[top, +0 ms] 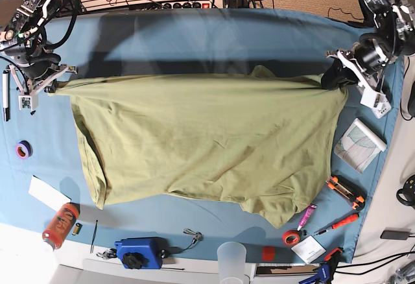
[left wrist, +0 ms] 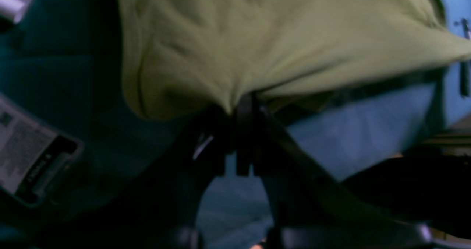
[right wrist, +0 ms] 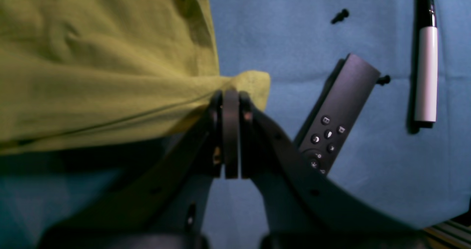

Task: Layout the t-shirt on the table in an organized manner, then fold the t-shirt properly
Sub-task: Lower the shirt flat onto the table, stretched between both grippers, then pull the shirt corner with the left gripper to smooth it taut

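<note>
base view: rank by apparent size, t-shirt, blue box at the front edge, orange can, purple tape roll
1. t-shirt, by far the largest.
2. blue box.
3. orange can, a little smaller than the box.
4. purple tape roll, smallest.
All but the t-shirt's raised back edge lie on the table, so nearness hardly skews the order.

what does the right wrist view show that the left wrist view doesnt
Only the right wrist view shows a dark remote control, a white marker with a black cap and two small black screws, all lying on the table beside the shirt.

Only the left wrist view shows a labelled grey box at its left edge.

Both show a hand pinched shut on an edge of the olive t-shirt: the right hand in one, the left hand in the other, with blue table cloth beneath.
</note>
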Controlling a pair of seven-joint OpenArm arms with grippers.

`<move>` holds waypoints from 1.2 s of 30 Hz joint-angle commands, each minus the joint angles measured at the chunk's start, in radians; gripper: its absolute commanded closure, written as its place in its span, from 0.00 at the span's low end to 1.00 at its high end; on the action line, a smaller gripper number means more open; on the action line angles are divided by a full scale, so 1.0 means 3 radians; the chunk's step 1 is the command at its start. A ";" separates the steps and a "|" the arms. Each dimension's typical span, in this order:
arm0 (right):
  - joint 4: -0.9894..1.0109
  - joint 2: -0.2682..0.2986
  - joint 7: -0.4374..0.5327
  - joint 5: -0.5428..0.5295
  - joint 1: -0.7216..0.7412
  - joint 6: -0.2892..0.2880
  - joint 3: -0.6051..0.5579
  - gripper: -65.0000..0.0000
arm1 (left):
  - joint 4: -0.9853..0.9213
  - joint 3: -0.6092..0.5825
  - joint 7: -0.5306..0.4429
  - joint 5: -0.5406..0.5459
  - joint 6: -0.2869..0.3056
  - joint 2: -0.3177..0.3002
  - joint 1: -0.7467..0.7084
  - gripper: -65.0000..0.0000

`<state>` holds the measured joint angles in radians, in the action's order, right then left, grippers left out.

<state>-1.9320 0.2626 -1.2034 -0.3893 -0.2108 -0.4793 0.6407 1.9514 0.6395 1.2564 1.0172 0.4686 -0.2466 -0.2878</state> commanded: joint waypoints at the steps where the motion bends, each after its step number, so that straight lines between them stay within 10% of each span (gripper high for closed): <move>1: -0.0055 0.0058 0.0066 0.0032 0.0028 0.0003 0.0028 1.00 | 0.0065 0.0024 -0.0056 0.0093 0.0004 -0.0037 -0.0003 1.00; 15: 0.0734 0.0058 0.0544 0.0179 0.0048 -0.0060 0.0022 1.00 | -0.0585 -0.0551 -0.1152 -0.0627 0.0013 0.0037 0.0206 1.00; 17: 0.0750 0.0058 0.0546 0.0175 0.0047 -0.0060 0.0022 1.00 | -0.0618 -0.0713 -0.1296 -0.0837 0.0013 0.0038 0.0299 0.87; 21: 0.0749 0.0066 0.0546 0.0153 0.0048 -0.0061 0.0022 1.00 | -0.0617 -0.0842 -0.1294 -0.1016 -0.0013 0.0038 0.0440 0.48; 26: 0.0749 0.0067 0.0547 0.0154 0.0050 -0.0061 0.0022 1.00 | -0.0546 -0.0830 -0.0938 -0.1011 -0.0357 0.0038 0.0469 0.46; 36: 0.0749 0.0066 0.0481 0.0154 0.0177 -0.0072 0.0022 1.00 | 0.0070 -0.0830 -0.0484 -0.1002 -0.0380 0.0046 0.0340 0.46</move>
<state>-1.6928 0.2630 -1.0729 -0.3405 -0.1677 -0.4988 0.6403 1.9553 0.3870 1.1229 0.7090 0.3515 -0.2249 -0.1894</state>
